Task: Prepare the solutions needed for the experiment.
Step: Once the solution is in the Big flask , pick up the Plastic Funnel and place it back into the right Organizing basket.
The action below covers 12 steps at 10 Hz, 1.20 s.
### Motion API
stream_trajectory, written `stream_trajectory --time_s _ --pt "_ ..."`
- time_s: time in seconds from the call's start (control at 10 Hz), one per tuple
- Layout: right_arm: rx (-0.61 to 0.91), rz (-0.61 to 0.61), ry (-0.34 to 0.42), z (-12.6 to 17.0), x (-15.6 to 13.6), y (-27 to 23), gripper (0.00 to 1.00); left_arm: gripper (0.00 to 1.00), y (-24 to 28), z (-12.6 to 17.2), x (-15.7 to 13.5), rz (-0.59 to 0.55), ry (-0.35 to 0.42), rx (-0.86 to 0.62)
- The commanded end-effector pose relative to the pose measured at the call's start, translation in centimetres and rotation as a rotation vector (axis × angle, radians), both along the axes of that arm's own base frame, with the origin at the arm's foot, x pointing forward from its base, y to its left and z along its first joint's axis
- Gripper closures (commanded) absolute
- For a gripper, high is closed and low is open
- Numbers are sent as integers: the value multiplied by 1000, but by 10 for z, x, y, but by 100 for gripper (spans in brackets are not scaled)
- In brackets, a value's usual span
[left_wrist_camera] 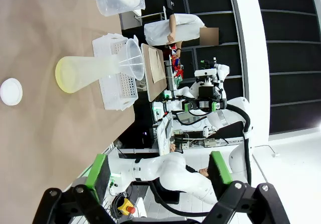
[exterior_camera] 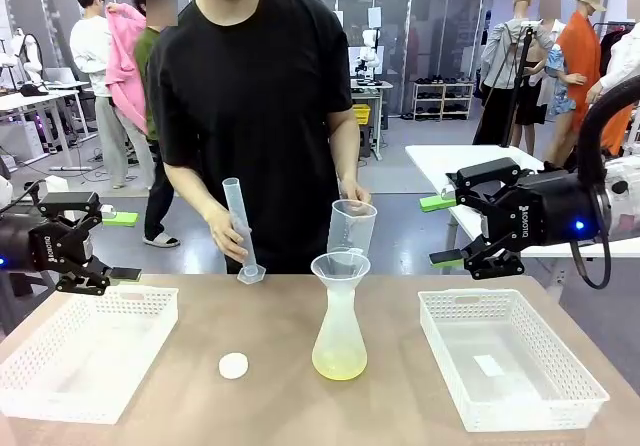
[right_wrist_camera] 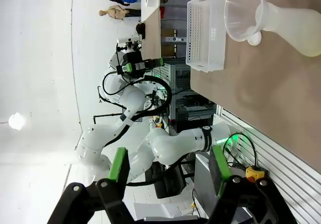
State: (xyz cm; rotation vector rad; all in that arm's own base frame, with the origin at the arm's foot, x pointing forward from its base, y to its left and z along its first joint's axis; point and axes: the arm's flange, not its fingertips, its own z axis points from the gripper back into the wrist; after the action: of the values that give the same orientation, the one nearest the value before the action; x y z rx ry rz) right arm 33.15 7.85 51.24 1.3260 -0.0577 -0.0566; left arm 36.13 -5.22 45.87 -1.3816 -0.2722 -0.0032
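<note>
The solution [exterior_camera: 339, 368] is a shallow pale yellow layer at the bottom of a frosted conical flask [exterior_camera: 339, 326] at the table's middle, with a clear funnel [exterior_camera: 340, 265] in its neck. The left wrist view shows the same flask [left_wrist_camera: 95, 73] and solution [left_wrist_camera: 62, 76] lying sideways in the picture. At the far side a person holds a graduated cylinder [exterior_camera: 240, 231] tilted in one hand and a clear beaker [exterior_camera: 352, 228] above the funnel. My left gripper [exterior_camera: 120, 246] hovers open above the left basket. My right gripper [exterior_camera: 442, 231] hangs open above the right basket, nothing between its fingers.
A white basket [exterior_camera: 85, 351] sits at the table's left and another white basket [exterior_camera: 510, 386] at the right. A small white round cap [exterior_camera: 233, 365] lies on the table, left of the flask. Other people stand in the room behind.
</note>
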Motion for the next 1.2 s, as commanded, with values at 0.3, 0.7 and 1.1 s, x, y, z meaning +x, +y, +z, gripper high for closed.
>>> stream_trajectory --time_s 0.3,0.7,1.1 --pt "-82 -30 -47 6 3 7 19 0 -2 0 -3 0 1 -21" --pt "-313 40 -120 23 56 36 19 0 -2 0 -3 0 1 -21" --pt "-618 108 -234 23 107 79 19 0 -2 0 -3 0 1 -21"
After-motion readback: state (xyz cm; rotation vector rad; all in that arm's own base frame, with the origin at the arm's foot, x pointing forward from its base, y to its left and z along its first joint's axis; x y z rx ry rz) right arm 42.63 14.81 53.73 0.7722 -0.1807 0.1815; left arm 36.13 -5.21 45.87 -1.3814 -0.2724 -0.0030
